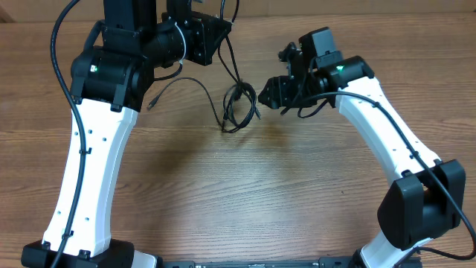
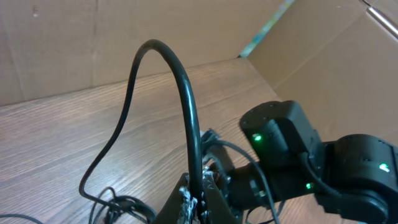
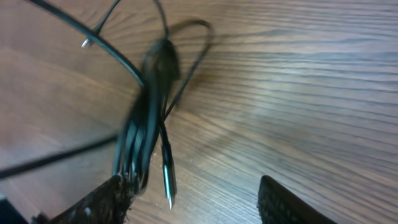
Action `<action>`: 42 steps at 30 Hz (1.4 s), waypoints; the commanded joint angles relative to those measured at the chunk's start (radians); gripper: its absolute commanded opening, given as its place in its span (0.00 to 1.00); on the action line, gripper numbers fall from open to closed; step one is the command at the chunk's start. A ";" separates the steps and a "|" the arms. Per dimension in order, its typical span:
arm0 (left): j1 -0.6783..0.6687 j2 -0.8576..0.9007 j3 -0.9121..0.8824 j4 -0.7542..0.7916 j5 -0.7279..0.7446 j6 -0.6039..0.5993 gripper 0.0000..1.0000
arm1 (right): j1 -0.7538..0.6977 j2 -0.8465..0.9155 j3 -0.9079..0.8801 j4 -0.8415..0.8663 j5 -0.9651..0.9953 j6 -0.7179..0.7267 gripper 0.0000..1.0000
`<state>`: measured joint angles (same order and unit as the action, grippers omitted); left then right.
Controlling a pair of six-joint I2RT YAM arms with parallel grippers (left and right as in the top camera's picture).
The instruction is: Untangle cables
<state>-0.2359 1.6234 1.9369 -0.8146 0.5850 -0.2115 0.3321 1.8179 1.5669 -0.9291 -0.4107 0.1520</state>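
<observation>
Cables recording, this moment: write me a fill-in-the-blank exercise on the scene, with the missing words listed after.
1. The left gripper is ____ on a black cable.
2. The right gripper has its jaws ____ beside the bundle of cables.
3. Seen from overhead, that bundle lies nearer the ____ gripper.
4. The table is made of ____.
Missing words: shut, open, right, wood.

A brown wood-grain tabletop fills the scene, with plain tan cardboard panels standing upright at its edge and meeting at a corner, where a pale greenish strip of tape runs up the seam between them.
</observation>
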 commanded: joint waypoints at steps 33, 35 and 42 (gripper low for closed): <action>-0.040 -0.031 0.016 -0.048 -0.135 0.005 0.04 | 0.089 0.047 0.003 -0.019 -0.116 0.053 0.61; -0.041 -0.032 0.017 -0.029 -0.134 -0.002 0.04 | 0.097 0.047 0.003 -0.023 -0.080 0.053 0.62; -0.056 -0.032 0.016 0.017 -0.094 -0.022 0.04 | 0.118 0.047 0.003 -0.018 -0.019 0.058 0.62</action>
<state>-0.2760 1.6230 1.9369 -0.8139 0.4614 -0.2119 0.4416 1.8622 1.5669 -0.9524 -0.4843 0.2123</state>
